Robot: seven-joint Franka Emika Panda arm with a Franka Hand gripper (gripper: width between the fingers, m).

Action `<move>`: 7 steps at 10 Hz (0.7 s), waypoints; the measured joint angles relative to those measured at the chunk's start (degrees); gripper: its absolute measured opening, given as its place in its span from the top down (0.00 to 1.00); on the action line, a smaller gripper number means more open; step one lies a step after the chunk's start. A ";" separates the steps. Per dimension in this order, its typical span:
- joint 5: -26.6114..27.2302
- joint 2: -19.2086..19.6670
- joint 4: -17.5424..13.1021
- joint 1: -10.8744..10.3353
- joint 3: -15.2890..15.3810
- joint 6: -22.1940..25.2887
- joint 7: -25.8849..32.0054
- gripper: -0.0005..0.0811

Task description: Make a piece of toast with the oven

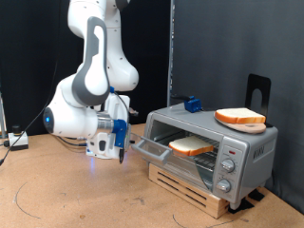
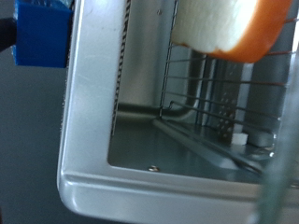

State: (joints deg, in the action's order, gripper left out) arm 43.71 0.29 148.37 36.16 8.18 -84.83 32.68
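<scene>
The silver oven point(image 1: 249, 144) stands at the exterior view's right on a wooden pallet, with its glass door point(image 1: 149, 148) folded down open. One slice of toast point(image 1: 193, 144) lies on the wire rack inside. A second, alike slice point(image 1: 239, 117) lies on the oven's roof. My gripper point(image 1: 123, 145) hangs at the outer edge of the open door, at the exterior view's left of the oven. Its fingers do not show in the wrist view. That view looks into the oven cavity point(image 2: 159, 140) past a pale slice with orange crust point(image 2: 229, 28); which slice it is I cannot tell.
A small blue object point(image 1: 193, 104) sits on the oven's roof at the back and shows in the wrist view point(image 2: 42, 33). Two knobs point(image 1: 227, 163) are on the front panel. A black stand point(image 1: 256, 91) is behind the oven. Cables point(image 1: 15, 141) lie at the far left.
</scene>
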 joint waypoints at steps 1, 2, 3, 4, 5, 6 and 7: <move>0.35 -1.22 1.19 -0.86 1.36 -0.55 -1.39 0.01; 1.21 -2.44 2.57 -1.77 2.72 -1.58 -2.39 0.01; 2.61 -3.67 4.06 -2.71 4.11 -2.62 -2.99 0.01; 4.50 -4.90 5.57 -3.66 5.41 -3.75 -3.24 0.01; 6.38 -6.14 6.90 -4.49 6.58 -4.52 -3.31 0.01; 7.74 -7.18 7.81 -5.00 7.32 -5.17 -3.32 0.01; 8.28 -7.88 8.21 -5.02 7.55 -5.56 -3.32 0.01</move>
State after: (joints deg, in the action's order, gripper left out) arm 51.99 -7.59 156.58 31.13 15.73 -90.39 29.36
